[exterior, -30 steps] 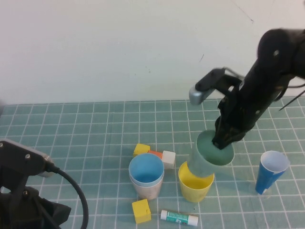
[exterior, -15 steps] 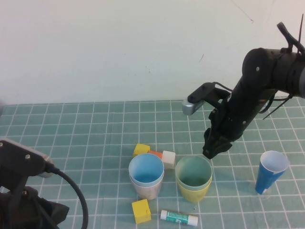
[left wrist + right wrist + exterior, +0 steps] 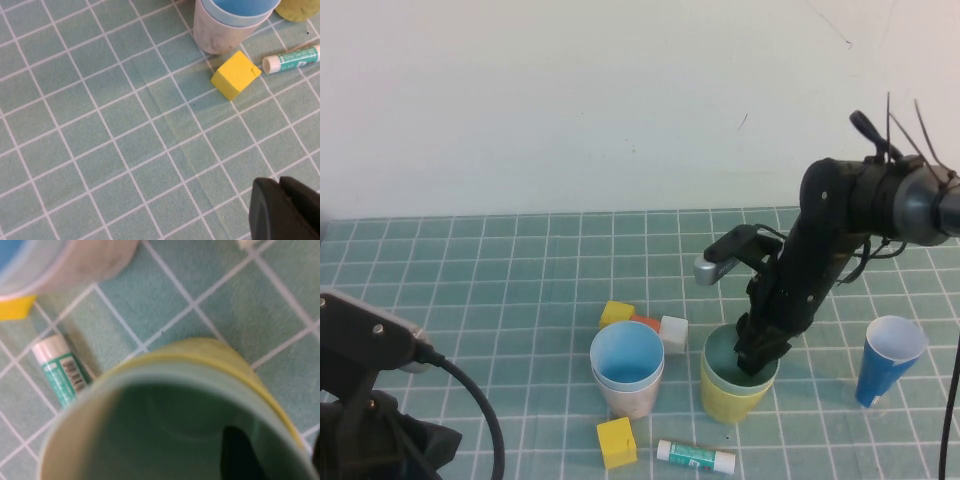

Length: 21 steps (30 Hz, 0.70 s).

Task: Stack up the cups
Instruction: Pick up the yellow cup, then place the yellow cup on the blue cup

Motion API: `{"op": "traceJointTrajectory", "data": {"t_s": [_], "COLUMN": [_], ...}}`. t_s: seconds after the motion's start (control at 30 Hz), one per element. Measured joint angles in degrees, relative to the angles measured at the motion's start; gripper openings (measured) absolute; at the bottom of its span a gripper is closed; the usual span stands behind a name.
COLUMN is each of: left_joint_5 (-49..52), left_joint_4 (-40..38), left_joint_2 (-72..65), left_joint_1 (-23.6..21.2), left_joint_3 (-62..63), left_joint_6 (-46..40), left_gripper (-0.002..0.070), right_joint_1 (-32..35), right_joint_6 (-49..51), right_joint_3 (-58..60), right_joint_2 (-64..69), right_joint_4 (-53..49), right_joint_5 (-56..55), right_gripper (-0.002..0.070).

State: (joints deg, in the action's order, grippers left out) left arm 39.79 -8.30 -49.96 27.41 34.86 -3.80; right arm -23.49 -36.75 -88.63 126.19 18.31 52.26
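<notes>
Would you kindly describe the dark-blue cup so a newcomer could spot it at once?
Find the right pincer dipping into the pale green cup nested in the yellow cup. Toward the table's right edge stands the dark-blue cup: alone, taller, narrower, white inside.

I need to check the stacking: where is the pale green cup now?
In the high view the pale green cup sits nested inside the yellow cup, right of the blue-in-pink stack, with the right gripper reaching into it.

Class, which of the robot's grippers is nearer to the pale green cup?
Right. The right gripper dips into the pale green cup, nested in the yellow cup. The left gripper sits shut over the mat at the near left, well away.
</notes>
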Motion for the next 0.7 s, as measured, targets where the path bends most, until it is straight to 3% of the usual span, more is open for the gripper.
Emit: {"op": "traceJointTrajectory", "data": {"t_s": [0.13,0.2,0.47,0.7], "left_joint_5": [0.40,0.87,1.87,0.81], "left_joint_4": [0.00,0.00,0.00,0.11], "left_joint_2": [0.00,0.00,0.00,0.00], "left_joint_1": [0.00,0.00,0.00,0.00], "left_joint_3": [0.00,0.00,0.00,0.00], "left_joint_6": [-0.09,-0.09,-0.09,-0.09], "left_gripper": [-0.0001,-0.0001,-0.0001,-0.0001], "right_joint_1": [0.00,0.00,-0.94,-8.78], "right_joint_6": [-0.51,-1.20,-1.36,-1.60], "right_joint_3": [0.00,0.00,-7.58,-20.29], "right_joint_2": [0.38,-1.06,-11.47,-12.40], "right_joint_4": [1.27,1.75,2.04,0.19], "right_joint_5": [-0.76,-1.30,2.21,6.06], "right_gripper": [0.0113,0.0050,0.0034,0.0033]}}
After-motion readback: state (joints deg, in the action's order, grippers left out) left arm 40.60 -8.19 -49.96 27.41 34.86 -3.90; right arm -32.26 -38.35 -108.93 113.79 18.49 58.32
